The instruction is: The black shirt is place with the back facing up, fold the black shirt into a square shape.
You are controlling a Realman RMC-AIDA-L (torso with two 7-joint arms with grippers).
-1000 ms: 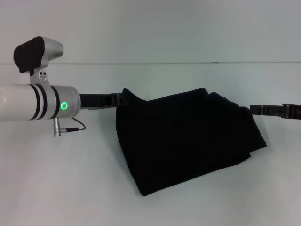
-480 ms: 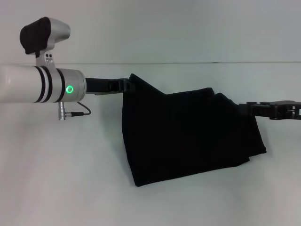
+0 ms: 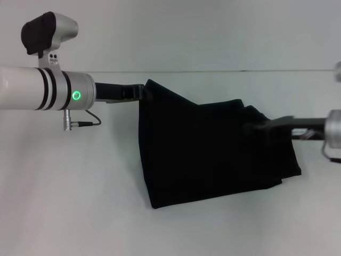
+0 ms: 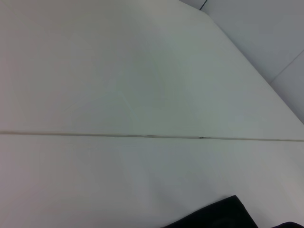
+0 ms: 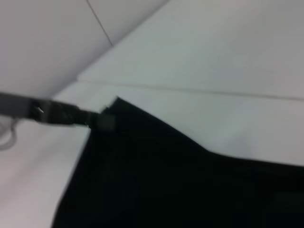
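Observation:
The black shirt (image 3: 213, 154) hangs as a folded, slanted sheet between both arms, its lower edge lying on the white table (image 3: 69, 202). My left gripper (image 3: 139, 90) is shut on the shirt's raised upper-left corner. My right gripper (image 3: 259, 127) reaches in from the right and is closing on the shirt's lower upper-right part, black fingers against black cloth. The right wrist view shows the shirt (image 5: 166, 180) up close, with the left gripper (image 5: 102, 121) pinching its corner. Only a tip of the shirt (image 4: 223, 216) shows in the left wrist view.
The table's back edge (image 3: 213, 71) meets a pale wall behind the shirt. A seam line (image 4: 142, 136) crosses the tabletop. A cable (image 3: 85, 121) hangs under the left wrist.
The left gripper has raised its corner and carried it slightly right. The right arm has pushed in leftward over the shirt's right side, its wrist coming into view.

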